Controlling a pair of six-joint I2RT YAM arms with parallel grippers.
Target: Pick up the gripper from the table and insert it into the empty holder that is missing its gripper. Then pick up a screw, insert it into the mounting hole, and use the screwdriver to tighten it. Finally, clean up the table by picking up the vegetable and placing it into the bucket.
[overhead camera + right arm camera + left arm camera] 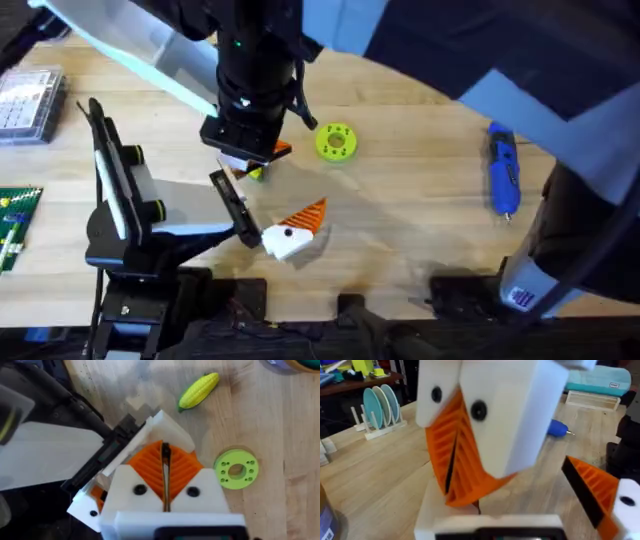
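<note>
On the right wrist view, yellow vegetable just beyond the right gripper, pads pressed together on a white-and-orange gripper finger.

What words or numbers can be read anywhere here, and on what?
None can be read.
A blue-printed label on the right arm's white base: too blurred.
A white mark on the teal case in the room behind: too small.

Matt wooden table; glossy blue plastic screwdriver.
</note>
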